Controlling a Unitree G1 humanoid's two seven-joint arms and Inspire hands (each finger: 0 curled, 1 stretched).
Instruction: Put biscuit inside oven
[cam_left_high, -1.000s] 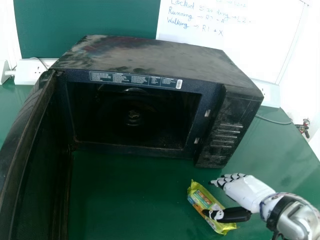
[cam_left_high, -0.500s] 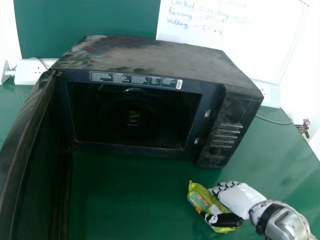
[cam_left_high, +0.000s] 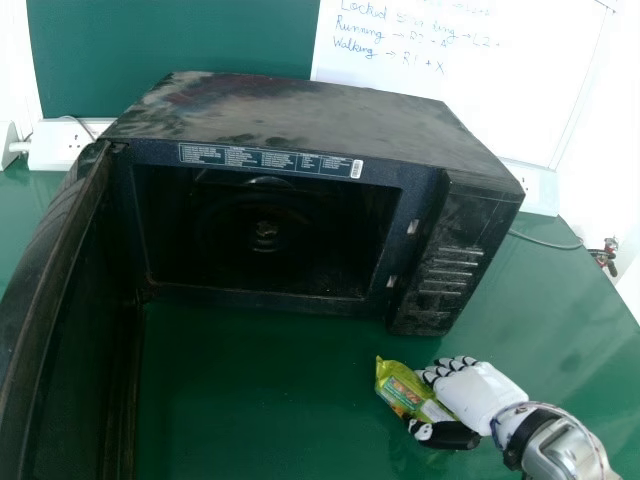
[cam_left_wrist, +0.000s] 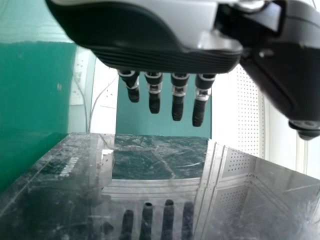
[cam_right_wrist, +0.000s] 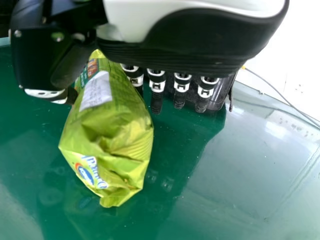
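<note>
1. In the left wrist view, we see the left robot hand (cam_left_wrist: 167, 57) released, its fingers straight above a dusty, glossy dark panel that mirrors them.
2. Across the head view, we find the oven door (cam_left_high: 55, 300) swung wide open, towards 8 to 9 o'clock.
3. A white socket box (cam_left_high: 62, 145) sits at 10 o'clock, behind the door's hinge side.
4. At 11 o'clock we have a dark green board (cam_left_high: 190, 50) behind the oven.
5. The black oven (cam_left_high: 300, 115) stands in the middle on the green surface (cam_left_high: 250, 390), its mouth facing us and its top dusty.
6. The biscuit packet (cam_left_high: 398, 388), yellow-green, is at 5 o'clock, outside the oven and in front of its right-hand end; we cannot tell whether its underside touches the surface.
7. At 1 o'clock we see a whiteboard (cam_left_high: 450, 70) with handwriting.
8. Between 4 and 5 o'clock, our right robot hand (cam_left_high: 482, 392) is open around the biscuit packet, thumb on the near side and fingers on the far side.
9. A cable (cam_left_high: 545, 240) runs along the surface at 3 o'clock, right of the oven.
</note>
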